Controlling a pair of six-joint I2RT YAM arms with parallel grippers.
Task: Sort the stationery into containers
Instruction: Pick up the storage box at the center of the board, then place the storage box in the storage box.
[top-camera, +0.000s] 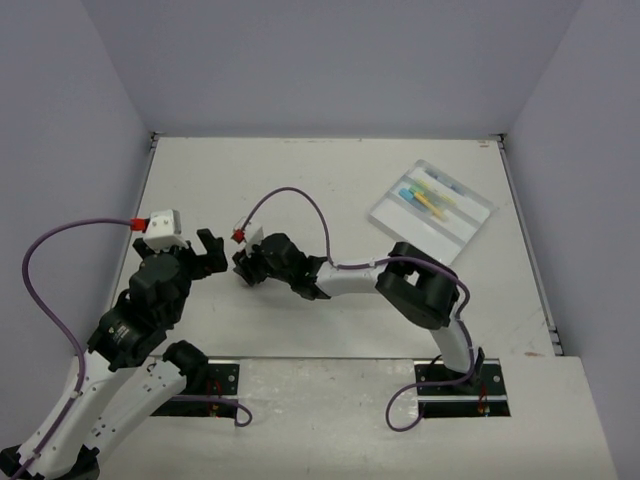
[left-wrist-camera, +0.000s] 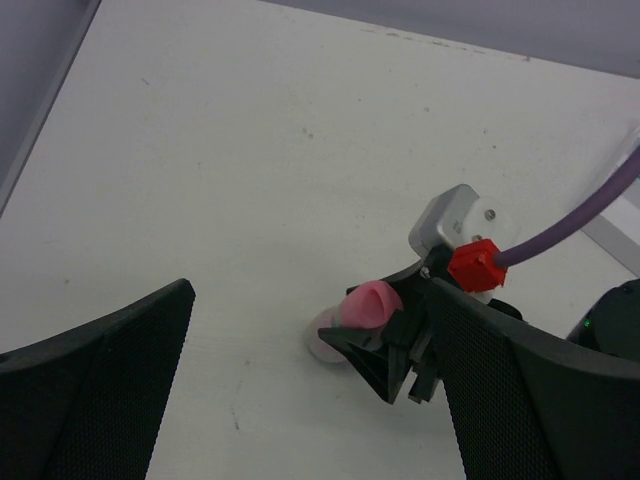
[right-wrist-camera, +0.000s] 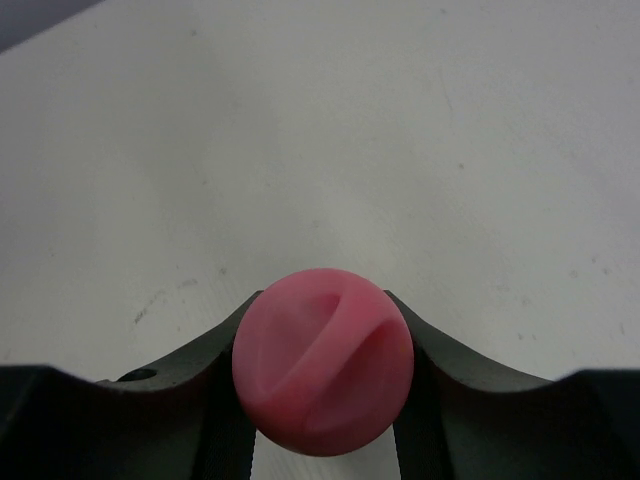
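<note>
My right gripper (top-camera: 243, 268) is shut on the stubby pink cylinder (right-wrist-camera: 322, 362), with one finger on each side of it. In the left wrist view the pink cylinder (left-wrist-camera: 372, 304) is held tilted in the right gripper (left-wrist-camera: 400, 350), its pale lower end clear of the table. My left gripper (top-camera: 205, 250) is open and empty just left of it, its fingers (left-wrist-camera: 110, 380) spread wide. The clear divided tray (top-camera: 442, 238) lies at the back right and holds yellow, green and light-blue stationery (top-camera: 425, 198).
The white table (top-camera: 330, 180) is walled by grey panels on the left, back and right. The purple cable (top-camera: 290, 195) arches above the right wrist. The arm bases sit at the near edge.
</note>
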